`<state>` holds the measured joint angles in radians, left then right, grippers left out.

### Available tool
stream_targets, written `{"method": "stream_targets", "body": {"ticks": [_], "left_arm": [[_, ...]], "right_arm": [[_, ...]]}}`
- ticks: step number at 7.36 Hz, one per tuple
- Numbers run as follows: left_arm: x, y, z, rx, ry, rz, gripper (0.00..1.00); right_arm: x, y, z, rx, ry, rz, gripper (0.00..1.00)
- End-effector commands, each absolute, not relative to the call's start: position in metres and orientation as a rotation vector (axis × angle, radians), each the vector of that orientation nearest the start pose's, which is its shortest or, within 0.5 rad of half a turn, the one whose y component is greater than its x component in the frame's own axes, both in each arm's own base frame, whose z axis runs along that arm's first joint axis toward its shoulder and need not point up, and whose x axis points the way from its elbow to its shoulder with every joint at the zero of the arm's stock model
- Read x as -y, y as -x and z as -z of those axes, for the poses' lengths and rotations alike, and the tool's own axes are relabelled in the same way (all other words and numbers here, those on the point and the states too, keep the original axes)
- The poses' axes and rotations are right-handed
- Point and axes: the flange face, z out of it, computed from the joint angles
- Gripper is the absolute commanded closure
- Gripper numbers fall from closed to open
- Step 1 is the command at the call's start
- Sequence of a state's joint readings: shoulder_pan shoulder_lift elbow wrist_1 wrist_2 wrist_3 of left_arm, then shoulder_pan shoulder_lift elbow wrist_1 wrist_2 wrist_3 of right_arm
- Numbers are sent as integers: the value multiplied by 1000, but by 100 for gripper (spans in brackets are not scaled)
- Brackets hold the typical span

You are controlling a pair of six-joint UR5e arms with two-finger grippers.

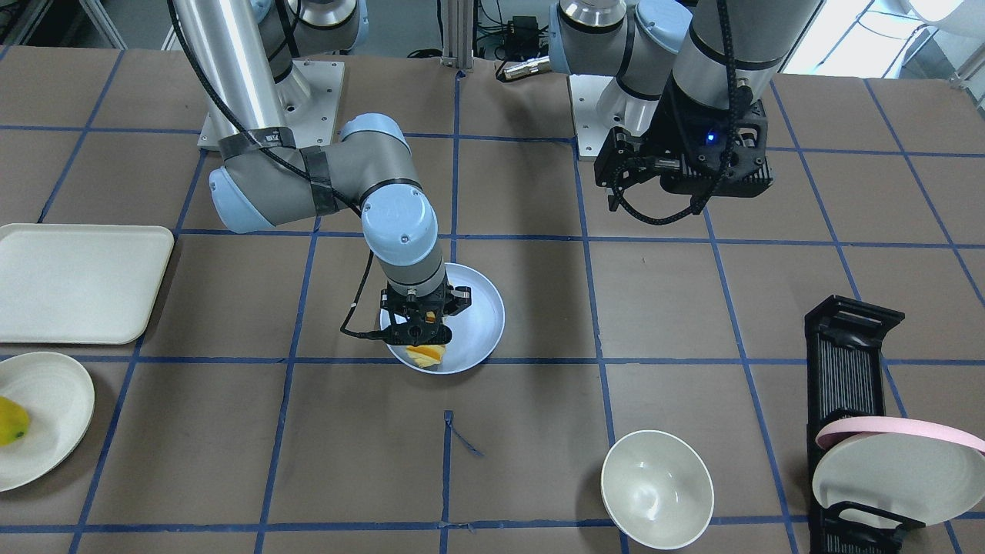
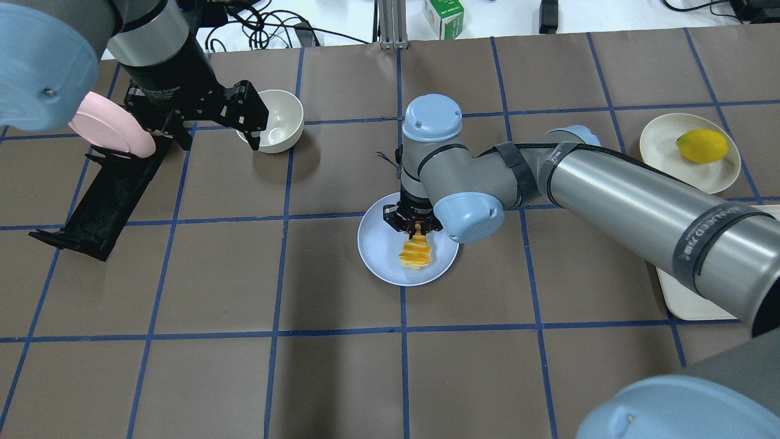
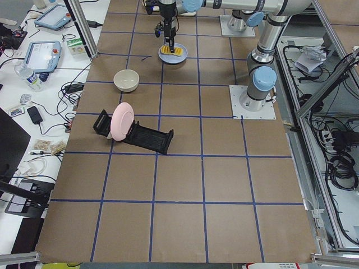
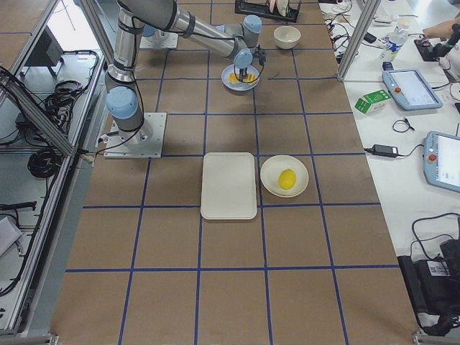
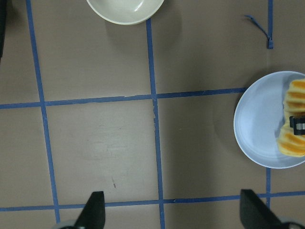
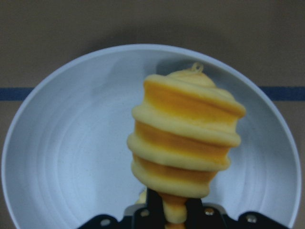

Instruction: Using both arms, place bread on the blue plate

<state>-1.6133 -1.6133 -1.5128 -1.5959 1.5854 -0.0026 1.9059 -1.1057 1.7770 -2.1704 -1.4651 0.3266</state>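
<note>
The blue plate lies at the table's middle; it also shows in the overhead view. My right gripper is over it, shut on the middle of the bread. The right wrist view shows the bread in the jaws, reaching out over the plate. I cannot tell if the bread's far end touches the plate. My left gripper is open and empty, high above the table, away from the plate. In the left wrist view its fingertips stand wide apart.
An off-white bowl sits under the left gripper's side. A black rack holds a cream plate with a pink rim. On the right arm's side lie a cream tray and a plate with a yellow fruit.
</note>
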Motion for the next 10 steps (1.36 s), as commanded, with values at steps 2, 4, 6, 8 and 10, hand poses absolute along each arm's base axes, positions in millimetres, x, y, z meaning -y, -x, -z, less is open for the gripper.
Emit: {"method": "stream_targets", "body": {"ticks": [2,4,6,8,10], "left_arm": [[502,154,-492,-3128,-63,-19,0],[502,154,-492,-3128,-63,-19,0],[502,154,-490,-3128,-63,-24,0],[502,154,-491,-3128,-63,-24,0],[502,153,-490,-3130,-60,-24,0]], "right_arm": [[518,-330,-203,-3054,9,-92,0],[527,-318,-234,-3041,-15,-30,0],[541,-298,-252,-3062,10,-65,0],[559,-228,-325,-3114,144,-95,0],[538,-143,-404,-3113,121,-100,0]]}}
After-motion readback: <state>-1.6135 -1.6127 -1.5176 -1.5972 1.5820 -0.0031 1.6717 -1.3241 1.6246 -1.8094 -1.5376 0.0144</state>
